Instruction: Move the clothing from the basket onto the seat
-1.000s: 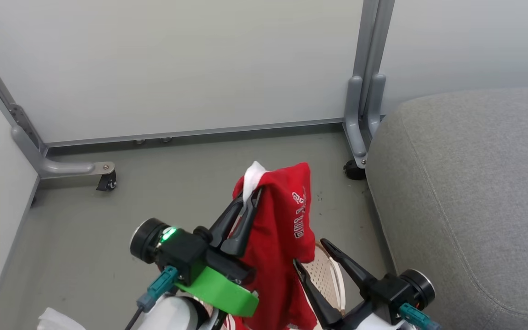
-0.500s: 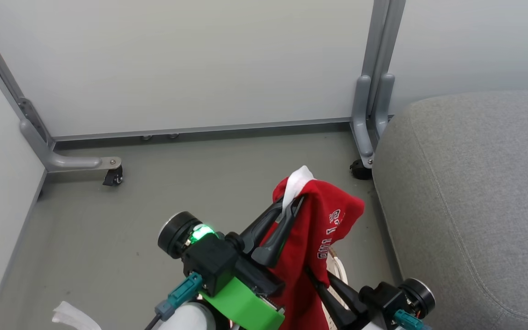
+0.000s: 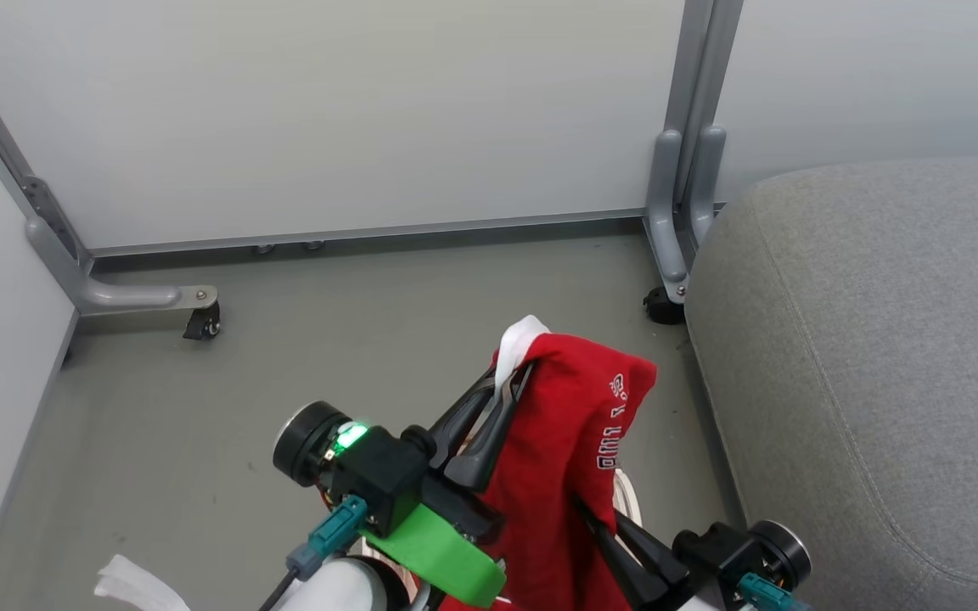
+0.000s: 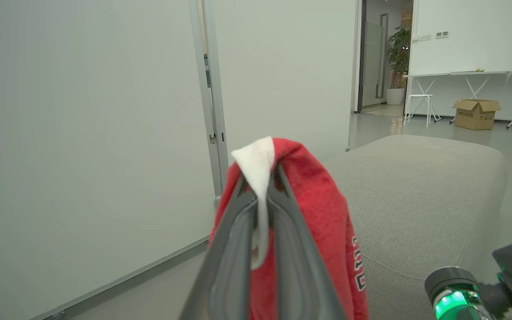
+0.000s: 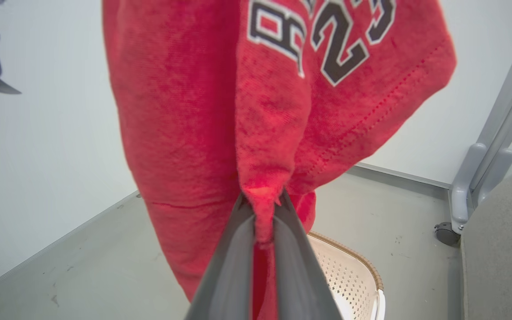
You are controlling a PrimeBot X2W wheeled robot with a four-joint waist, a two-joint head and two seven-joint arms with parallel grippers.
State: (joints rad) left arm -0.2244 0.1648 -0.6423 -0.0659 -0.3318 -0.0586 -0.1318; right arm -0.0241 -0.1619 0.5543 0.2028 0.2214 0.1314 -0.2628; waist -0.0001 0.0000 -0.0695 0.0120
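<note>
Reaching up and forward from the lower left of the head view, the left arm slanted toward the seat (image 3: 879, 339). The left gripper (image 3: 510, 379) was pinched shut on a white-trimmed edge of the red garment (image 3: 570, 441), and the top of the cloth folded over its fingertips. The garment hung from that grip above the floor (image 3: 285, 356), its lettering turned sideways.

Lower down, the right arm showed at the bottom right corner of that view, with its fingers slanting up and to the left. The right gripper (image 5: 260, 200) was clamped together on a fold of the hanging cloth, just under the black-and-white lettering.

Behind and below the cloth stood the basket (image 5: 349, 275), cream with a brown rim, on the floor near the seat's edge. The garment hung in the air above the basket, close to the seat's rounded corner but apart from it.
</note>
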